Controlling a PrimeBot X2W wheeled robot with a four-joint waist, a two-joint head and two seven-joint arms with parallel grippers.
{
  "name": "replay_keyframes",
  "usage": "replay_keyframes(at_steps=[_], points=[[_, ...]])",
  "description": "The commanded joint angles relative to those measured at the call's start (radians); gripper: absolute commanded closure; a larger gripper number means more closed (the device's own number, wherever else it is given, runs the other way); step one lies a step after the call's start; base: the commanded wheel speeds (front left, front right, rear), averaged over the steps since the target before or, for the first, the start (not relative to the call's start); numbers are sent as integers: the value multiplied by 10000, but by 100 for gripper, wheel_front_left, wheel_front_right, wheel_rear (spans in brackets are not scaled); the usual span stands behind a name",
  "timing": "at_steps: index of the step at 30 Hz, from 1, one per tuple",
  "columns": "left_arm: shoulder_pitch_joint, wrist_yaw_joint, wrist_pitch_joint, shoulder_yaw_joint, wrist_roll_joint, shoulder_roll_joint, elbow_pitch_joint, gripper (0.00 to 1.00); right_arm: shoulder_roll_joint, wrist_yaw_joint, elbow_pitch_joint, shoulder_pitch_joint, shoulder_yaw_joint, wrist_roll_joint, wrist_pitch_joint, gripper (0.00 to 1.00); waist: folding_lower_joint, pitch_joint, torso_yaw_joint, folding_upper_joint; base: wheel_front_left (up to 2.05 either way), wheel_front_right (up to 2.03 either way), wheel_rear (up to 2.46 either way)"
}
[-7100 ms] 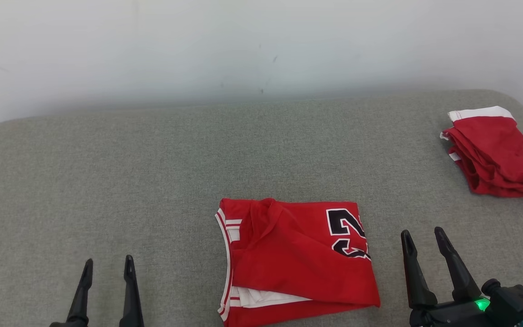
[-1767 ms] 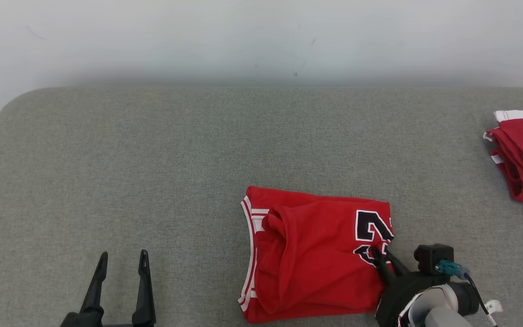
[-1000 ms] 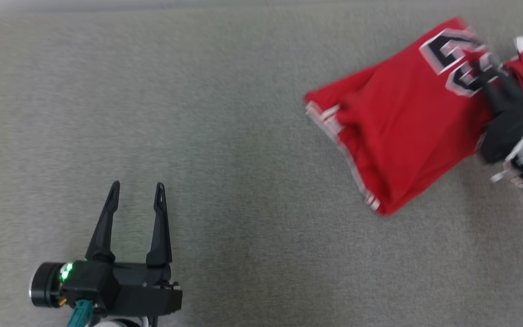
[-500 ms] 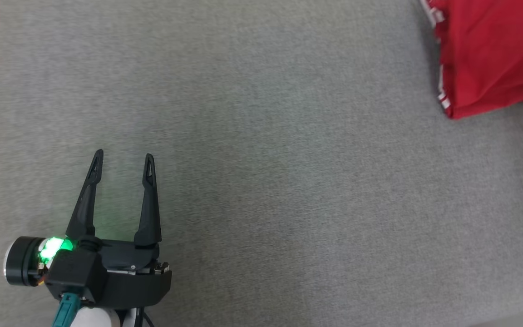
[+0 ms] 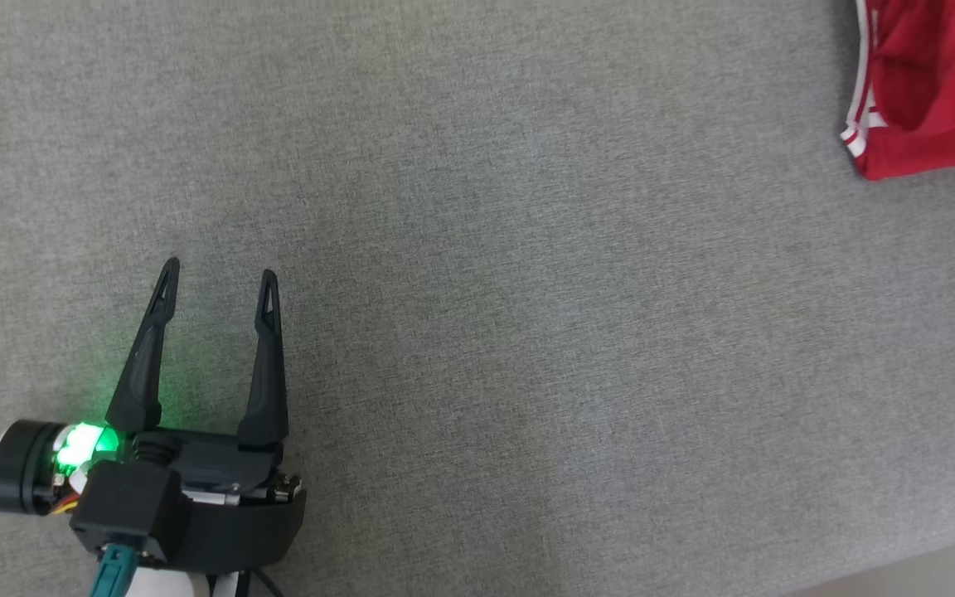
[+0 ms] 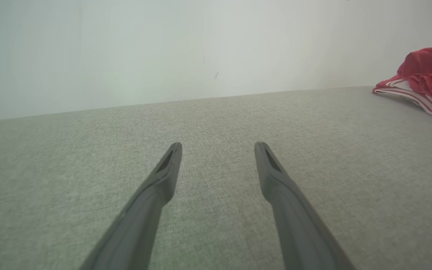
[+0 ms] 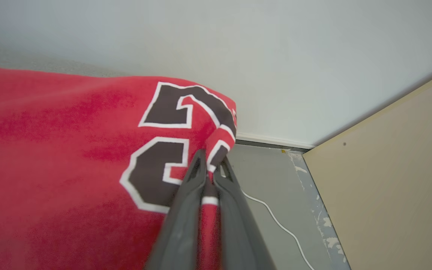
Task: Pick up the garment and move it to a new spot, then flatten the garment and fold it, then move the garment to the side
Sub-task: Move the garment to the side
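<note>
Grey woven upholstered surface (image 5: pixel 527 332) was seen backed by a plain pale wall (image 6: pixel 126 56). Grey floor (image 7: pixel 268 168), white baseboard (image 7: pixel 268 139), a white cable (image 7: pixel 276 221) and a beige panel (image 7: pixel 388 168) were noted in the corner.

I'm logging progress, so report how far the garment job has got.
Done, it seems: the jersey looks folded, its layers doubled over. In hand: the right gripper is shut on its numbered edge, apparently for the move to the side. Remaining: set it down on the grey surface and let go. The left gripper hangs open, holding nothing.
</note>
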Motion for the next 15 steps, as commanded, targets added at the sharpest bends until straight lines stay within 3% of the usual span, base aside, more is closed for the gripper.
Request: replay_keyframes(at_steps=[1, 8, 15], points=[[-144, -3, -28, -19, 31, 80, -5, 0, 26, -5, 447, -341, 65, -302, -252, 0, -1, 153, 64, -2, 0, 0, 0], [-79, 99, -28, 56, -56, 131, 62, 0, 471, -5, 1564, -1026, -26, -675, -1287, 0, -1, 88, 93, -2, 0, 0, 0], [-19, 171, -28, 142, -204, 93, 212, 0, 740, -5, 1408, -1188, -178, -634, -1709, 0, -1, -428, 137, -2, 0, 0, 0]])
